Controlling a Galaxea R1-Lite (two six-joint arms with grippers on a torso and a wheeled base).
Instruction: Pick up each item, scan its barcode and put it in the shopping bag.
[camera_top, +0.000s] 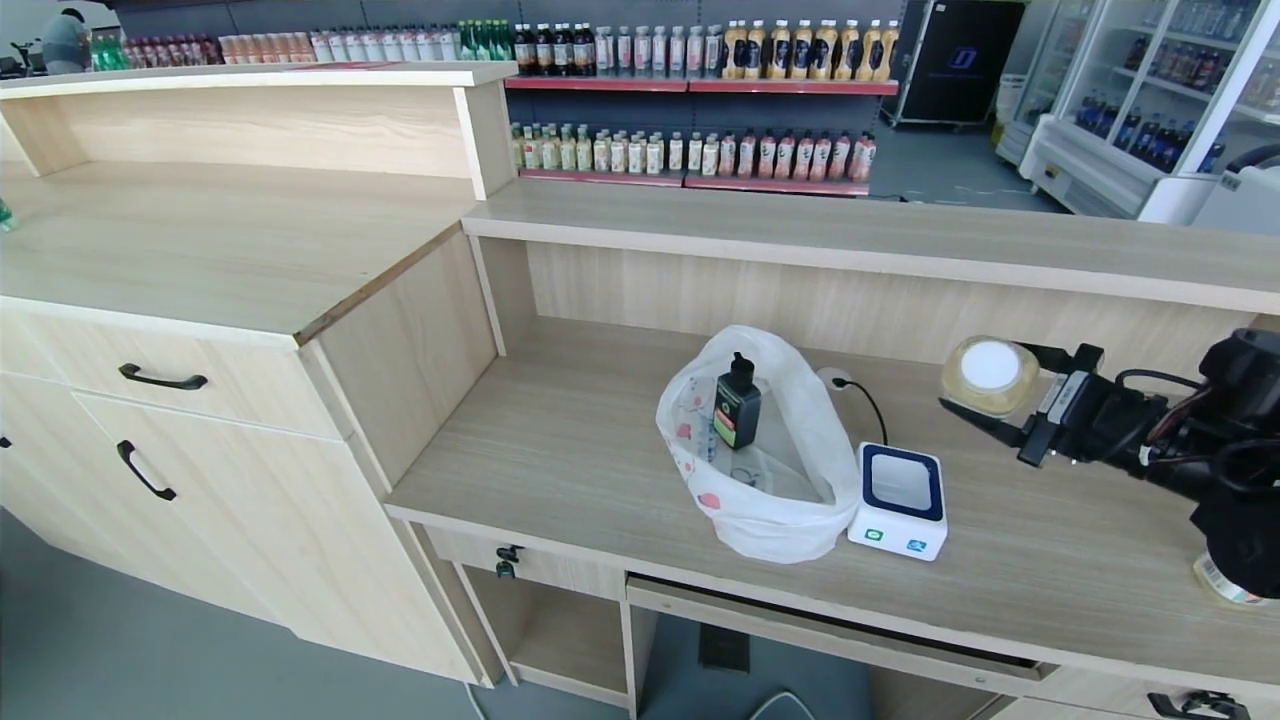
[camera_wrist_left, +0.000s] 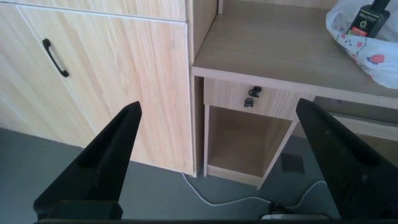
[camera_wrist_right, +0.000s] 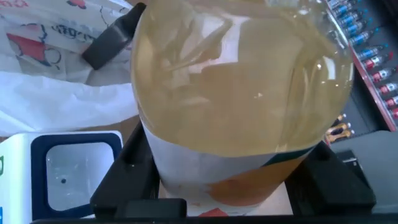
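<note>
Right gripper (camera_top: 988, 388) clamps a white-capped clear plastic bottle of yellowish liquid (camera_top: 990, 372) above the bare wooden countertop (camera_top: 1050, 560). A white boxy scanner (camera_top: 900, 497) sits just beyond its jaws. Left gripper (camera_wrist_left: 219, 107) jaws are spread wide.

I see the shopping bag (camera_top: 770, 500) on the desk (camera_top: 560, 440), capped bottle (camera_top: 737, 405) standing inside it, barcode scanner (camera_top: 898, 500) touching its right side. Farther right, the right gripper (camera_top: 985, 385) holds a drink bottle (camera_top: 990, 365) above the desk.

Yellowish jar (camera_wrist_right: 236, 81) cut off at 12 o'clock in the right wrist view, scanner (camera_wrist_right: 68, 171) clipped at 8 o'clock, bottle (camera_top: 1228, 582) at 4 o'clock of the head view mostly behind the right arm (camera_top: 1190, 440)
</note>
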